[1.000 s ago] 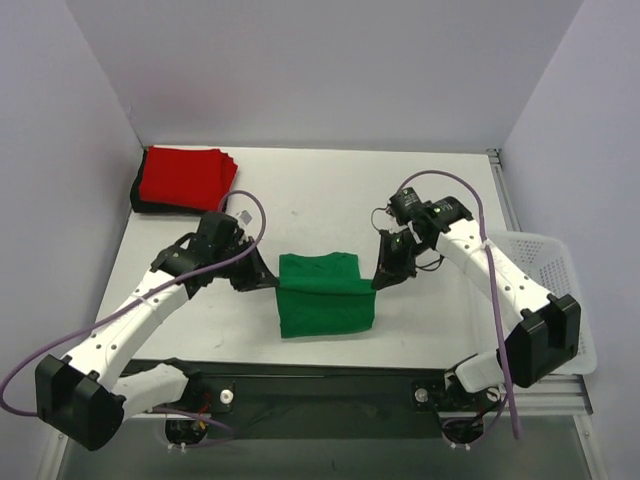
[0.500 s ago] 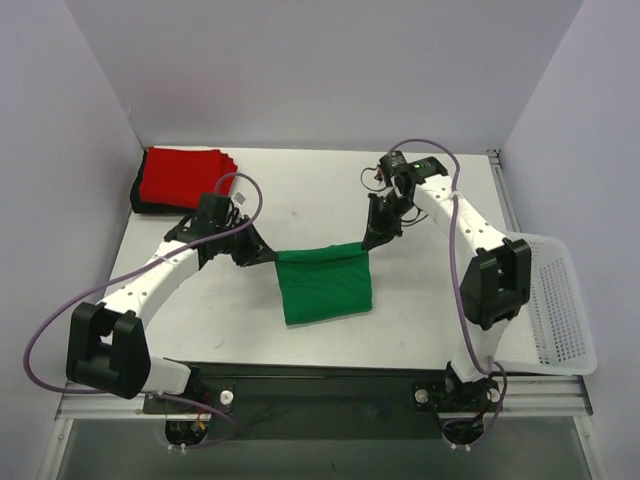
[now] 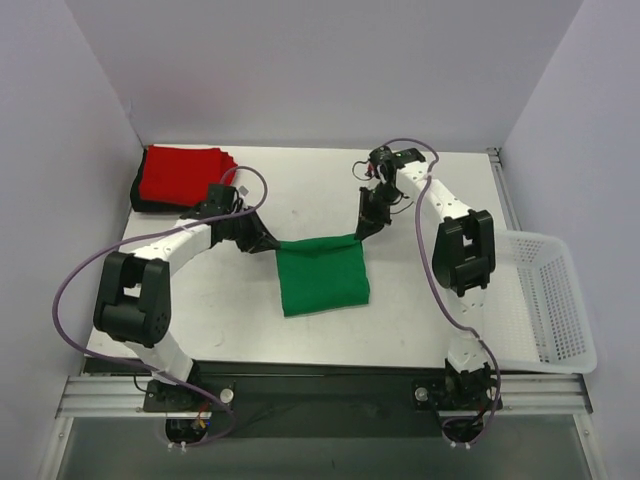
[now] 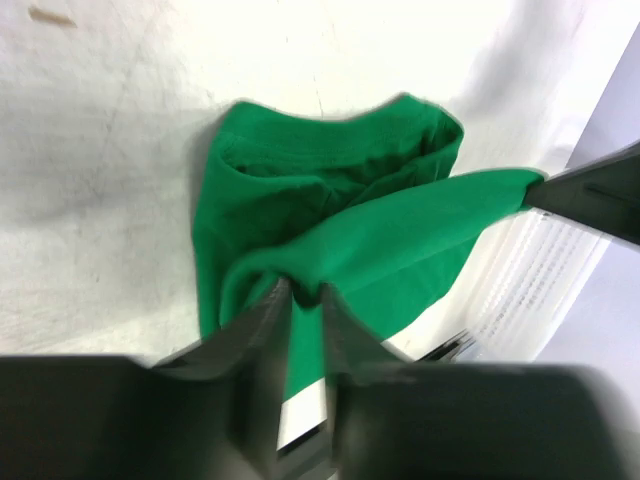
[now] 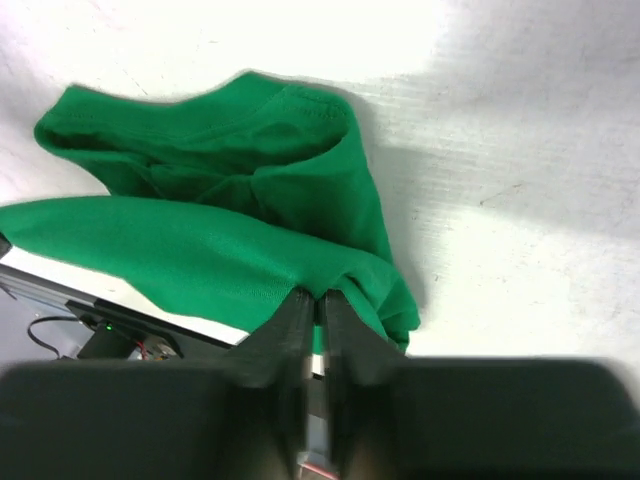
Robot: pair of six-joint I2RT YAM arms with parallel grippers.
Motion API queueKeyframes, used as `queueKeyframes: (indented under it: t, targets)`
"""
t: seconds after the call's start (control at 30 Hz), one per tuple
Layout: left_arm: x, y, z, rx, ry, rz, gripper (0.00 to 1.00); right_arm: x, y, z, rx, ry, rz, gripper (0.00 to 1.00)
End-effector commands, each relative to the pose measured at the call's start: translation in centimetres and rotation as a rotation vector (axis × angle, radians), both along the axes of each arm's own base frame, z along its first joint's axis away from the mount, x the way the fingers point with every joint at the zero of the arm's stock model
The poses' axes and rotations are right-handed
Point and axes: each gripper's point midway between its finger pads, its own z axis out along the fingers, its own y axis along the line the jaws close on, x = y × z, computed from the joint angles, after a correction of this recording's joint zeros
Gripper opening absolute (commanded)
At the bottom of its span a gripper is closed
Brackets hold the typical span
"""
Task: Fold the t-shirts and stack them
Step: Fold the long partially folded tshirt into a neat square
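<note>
left gripper (image 3: 268,244), right gripper (image 3: 358,232) seemingly clamped

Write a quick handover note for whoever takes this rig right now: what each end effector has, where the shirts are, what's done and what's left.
Left end effector: shut on the far left corner of the bright green soft fabric t-shirt.
Right end effector: shut on its far right corner. That edge is lifted and stretched between the two; the near part lies on the white table.
Done: folded red fabric t-shirt pile sits on folded black fabric at the table's far left corner.
Left: probably finish folding the green one, then add it to that pile.
</note>
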Motion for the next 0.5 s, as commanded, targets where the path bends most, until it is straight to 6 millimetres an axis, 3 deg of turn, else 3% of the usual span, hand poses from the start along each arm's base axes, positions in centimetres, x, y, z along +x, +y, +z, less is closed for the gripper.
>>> queueKeyframes:
  t: [0.0,0.07,0.13,0.3,0.43,0.47]
  targets:
    - [3.9,0.4,1.7,0.002,-0.111,0.013,0.33,1.0,-0.3,0.9,0.025,-0.007,0.004,0.26]
    - [4.7,1.3,1.3,0.037,-0.105,0.041,0.57,1.9,-0.2,1.2,0.036,-0.028,0.009,0.51]
    - [4.9,1.8,1.9,0.057,-0.125,0.055,0.67,2.3,-0.2,2.0,0.041,-0.057,0.015,0.65]
    - [4.1,2.4,2.4,0.085,-0.17,0.052,0.74,1.9,-0.6,4.2,0.041,-0.115,0.026,0.68]
    - [2.4,2.5,2.5,0.066,-0.204,0.043,0.75,0.0,-0.1,5.1,0.052,-0.13,0.055,0.66]
    - [1.7,2.5,1.7,0.06,-0.197,0.037,0.74,-0.8,0.1,5.6,0.064,-0.135,0.061,0.66]
